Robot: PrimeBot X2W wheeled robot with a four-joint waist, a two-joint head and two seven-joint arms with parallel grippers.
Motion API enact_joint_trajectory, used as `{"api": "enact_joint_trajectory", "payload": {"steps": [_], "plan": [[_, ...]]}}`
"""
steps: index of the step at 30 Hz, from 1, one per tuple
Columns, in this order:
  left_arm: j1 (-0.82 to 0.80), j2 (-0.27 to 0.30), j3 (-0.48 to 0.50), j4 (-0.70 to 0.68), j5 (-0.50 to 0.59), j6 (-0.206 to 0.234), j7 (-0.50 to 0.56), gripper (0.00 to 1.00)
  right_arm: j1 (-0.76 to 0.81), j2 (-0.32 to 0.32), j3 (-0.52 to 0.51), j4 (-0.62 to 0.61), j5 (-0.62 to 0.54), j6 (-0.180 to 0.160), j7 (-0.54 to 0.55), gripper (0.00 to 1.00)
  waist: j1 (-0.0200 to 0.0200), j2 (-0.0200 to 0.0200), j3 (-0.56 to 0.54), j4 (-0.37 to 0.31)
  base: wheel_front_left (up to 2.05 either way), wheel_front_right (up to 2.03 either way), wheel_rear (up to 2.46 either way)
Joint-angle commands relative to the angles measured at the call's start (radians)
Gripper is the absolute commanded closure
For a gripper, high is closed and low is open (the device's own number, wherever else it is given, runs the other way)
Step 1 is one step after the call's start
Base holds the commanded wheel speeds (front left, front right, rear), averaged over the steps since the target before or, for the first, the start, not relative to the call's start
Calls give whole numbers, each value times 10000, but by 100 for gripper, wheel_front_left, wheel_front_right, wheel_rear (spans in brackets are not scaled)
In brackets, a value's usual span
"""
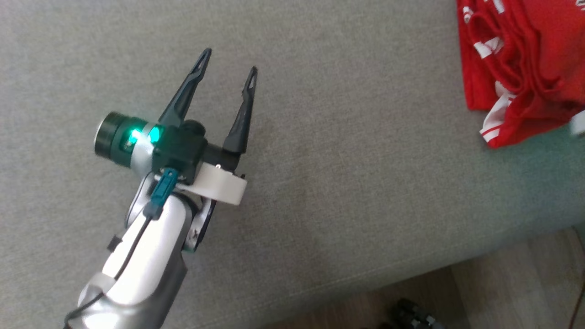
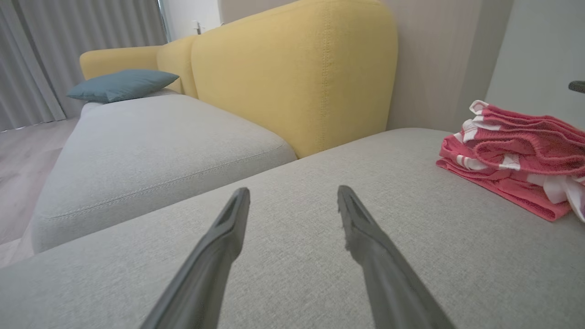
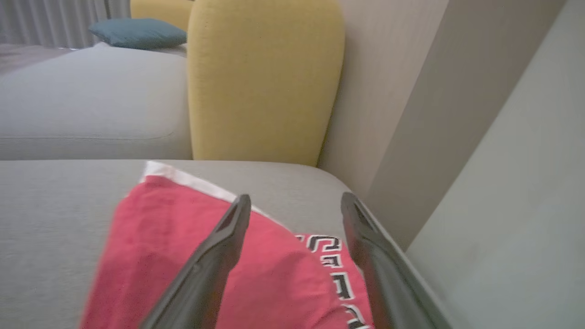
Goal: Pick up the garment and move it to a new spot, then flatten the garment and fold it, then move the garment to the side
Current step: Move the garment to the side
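Observation:
The garment [image 1: 521,59] is red with white trim and lies folded in a stack at the far right of the grey sofa seat [image 1: 347,151]. From the left wrist view the garment [image 2: 516,155] sits off to the right, well apart from my left gripper [image 2: 293,201]. My left gripper [image 1: 228,64] hovers open over bare cushion with nothing between its fingers. My right gripper [image 3: 296,208] stands open just above the garment [image 3: 192,256], whose black and white lettering shows at the right; nothing is held between its fingers.
Yellow backrests [image 2: 292,73] rise behind the seat, and a blue cushion [image 2: 121,84] lies on the far sofa section. A pale wall [image 3: 512,192] runs close along the garment's side. Wooden floor [image 1: 493,292] shows beyond the seat's front edge.

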Motion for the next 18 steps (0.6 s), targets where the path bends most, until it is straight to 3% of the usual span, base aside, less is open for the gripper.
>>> {"api": "enact_joint_trajectory", "payload": {"steps": [1,8,18], "plan": [[74,88,387,-274,-69,93,-86,0,474,-33,188,-491,-17,35,-203,0,-1,0,-293,91,0,0,0],[957,81,716,-85,-480,513,-210,0,2205,1249,871,-2542,-272,35,-362,0,-1,0,-1279,513,0,0,0],[2028,86,1239,-28,-981,1082,-299,0,4114,2821,1055,-4677,-596,35,237,0,-1,0,-2269,1746,0,0,0]]}}
